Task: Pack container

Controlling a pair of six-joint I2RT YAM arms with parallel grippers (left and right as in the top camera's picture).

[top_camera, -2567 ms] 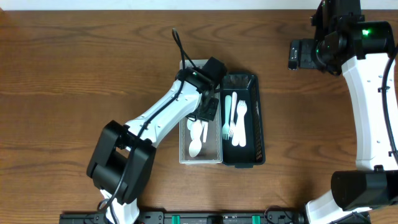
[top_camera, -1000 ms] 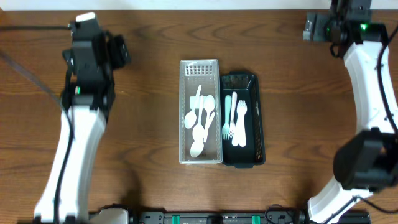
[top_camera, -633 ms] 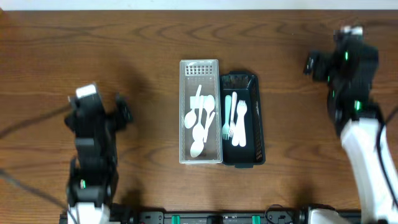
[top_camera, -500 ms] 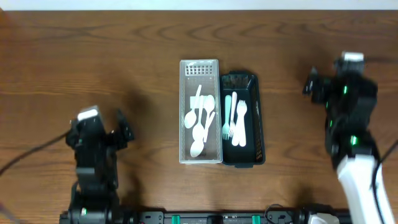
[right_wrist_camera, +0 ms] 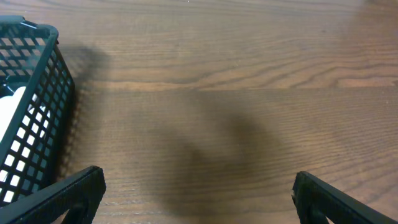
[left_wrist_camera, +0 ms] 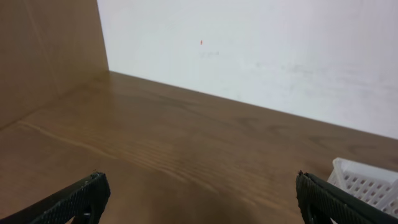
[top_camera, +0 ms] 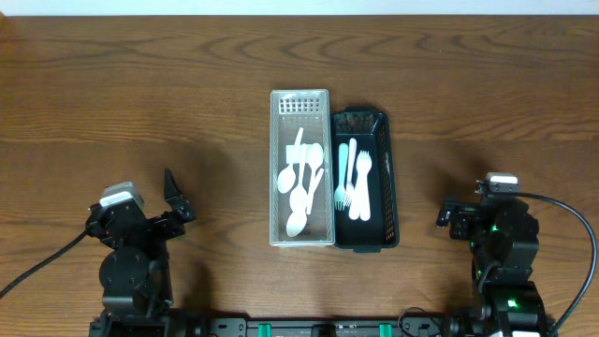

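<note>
Two baskets stand side by side mid-table. The white container (top_camera: 299, 95) holds several white spoons (top_camera: 299, 183). The black container (top_camera: 390, 187) to its right holds a few white and pale teal forks (top_camera: 358, 183). My left gripper (top_camera: 176, 199) is folded back at the near left edge, open and empty. In the left wrist view the left gripper (left_wrist_camera: 200, 193) has only wood between its fingers, with a white basket corner (left_wrist_camera: 368, 180) at the right. My right gripper (top_camera: 447, 216) sits near the right front, open and empty. In the right wrist view the right gripper (right_wrist_camera: 199, 186) faces bare wood, with the black basket at the left edge.
Bare wooden tabletop (top_camera: 140, 84) surrounds the two baskets. A pale wall (left_wrist_camera: 261, 50) rises beyond the table's far edge. Both arm bases sit along the near edge.
The left gripper has left the white container. Both arms have then swung back from the far side to the near edge. The baskets have not moved, but cutlery in the white container has shifted.
</note>
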